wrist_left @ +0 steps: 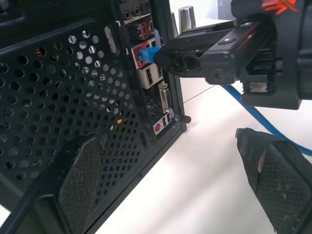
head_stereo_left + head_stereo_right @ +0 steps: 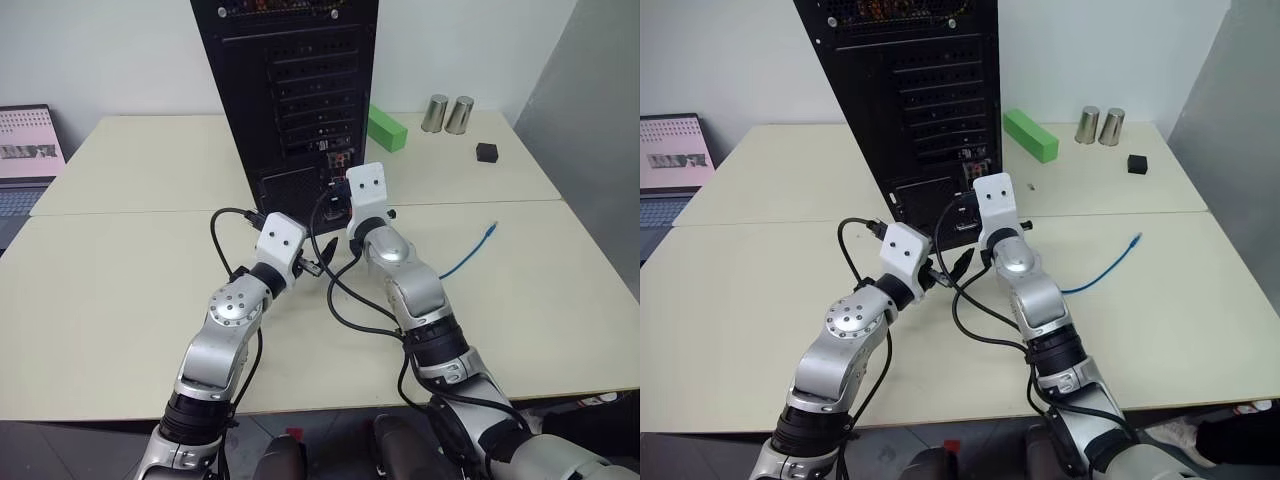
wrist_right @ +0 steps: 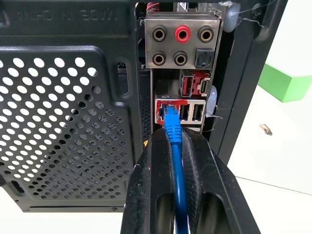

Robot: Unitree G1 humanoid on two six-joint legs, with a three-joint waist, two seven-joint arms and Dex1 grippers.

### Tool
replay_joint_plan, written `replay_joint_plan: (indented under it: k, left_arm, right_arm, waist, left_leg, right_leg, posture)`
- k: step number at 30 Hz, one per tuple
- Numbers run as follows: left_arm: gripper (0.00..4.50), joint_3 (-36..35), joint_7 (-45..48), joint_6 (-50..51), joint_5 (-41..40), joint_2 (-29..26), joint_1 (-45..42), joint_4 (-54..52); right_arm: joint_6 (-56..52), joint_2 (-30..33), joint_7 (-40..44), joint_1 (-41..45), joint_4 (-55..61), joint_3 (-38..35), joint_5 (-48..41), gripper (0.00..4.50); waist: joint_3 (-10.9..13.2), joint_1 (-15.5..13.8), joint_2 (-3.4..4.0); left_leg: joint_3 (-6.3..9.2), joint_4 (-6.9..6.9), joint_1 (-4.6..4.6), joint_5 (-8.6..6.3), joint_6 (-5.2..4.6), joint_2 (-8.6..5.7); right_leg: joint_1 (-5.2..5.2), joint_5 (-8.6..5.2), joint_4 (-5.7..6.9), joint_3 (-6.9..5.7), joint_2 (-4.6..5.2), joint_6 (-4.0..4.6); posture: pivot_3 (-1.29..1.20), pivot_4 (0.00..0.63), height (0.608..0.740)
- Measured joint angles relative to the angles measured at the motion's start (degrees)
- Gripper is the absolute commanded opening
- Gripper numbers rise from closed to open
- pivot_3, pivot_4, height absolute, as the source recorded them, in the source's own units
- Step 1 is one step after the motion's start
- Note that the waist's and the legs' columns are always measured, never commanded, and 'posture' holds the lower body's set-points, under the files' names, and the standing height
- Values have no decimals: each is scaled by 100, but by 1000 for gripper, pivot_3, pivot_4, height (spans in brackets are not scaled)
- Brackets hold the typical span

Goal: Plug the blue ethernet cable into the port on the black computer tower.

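Note:
The black computer tower [image 2: 290, 90] stands at the back of the table with its rear panel facing me. My right gripper [image 3: 171, 140] is shut on the blue ethernet cable [image 3: 176, 161] just behind its plug [image 3: 169, 117]. The plug's tip sits in the mouth of the red-framed port [image 3: 161, 104] in the connector strip; how deep it sits I cannot tell. The rest of the cable [image 2: 468, 252] trails over the table to the right, its free end [image 2: 492, 229] lying loose. My left gripper [image 1: 178, 180] hangs open and empty just left of the right one, close to the perforated panel [image 1: 63, 92].
A green block [image 2: 387, 127], two metal cups [image 2: 447, 113] and a small black cube [image 2: 487, 152] stand on the table [image 2: 130, 160] right of the tower. A laptop [image 2: 25, 150] sits at the far left. Black arm cables [image 2: 335, 290] loop between my wrists.

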State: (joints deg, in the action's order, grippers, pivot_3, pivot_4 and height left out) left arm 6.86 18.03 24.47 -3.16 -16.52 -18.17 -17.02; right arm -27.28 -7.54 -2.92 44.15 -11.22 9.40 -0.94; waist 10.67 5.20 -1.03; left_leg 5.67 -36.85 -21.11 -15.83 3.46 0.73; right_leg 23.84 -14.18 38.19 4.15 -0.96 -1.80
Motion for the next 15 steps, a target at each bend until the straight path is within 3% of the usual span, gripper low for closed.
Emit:
replay_joint_plan:
  k: [6,8,15]
  left_arm:
    - [4483,-1,0,-11,21,22,0,0]
    - [4500,-8,0,-20,26,22,0,1]
    - [4500,-35,-2,-32,67,14,2,4]
  right_arm:
    - [1,2,35,12,-21,-15,-49,0]
    - [4,5,101,11,-13,-30,-60,685]
    - [122,63,602,-103,671,73,-187,2094]
  waist:
    - [0,4,0]
    - [0,10,0]
    - [0,-48,0]
  left_leg:
    - [-3,-1,0,0,0,0]
    - [-6,0,-2,0,0,1]
    - [23,-3,-49,0,1,-7]
  right_leg:
    - [3,1,3,1,-1,1]
    - [8,1,4,3,-1,1]
    - [43,5,24,-12,5,14]
  posture:
    - [0,150,740]
    - [0,150,740]
    - [0,150,740]
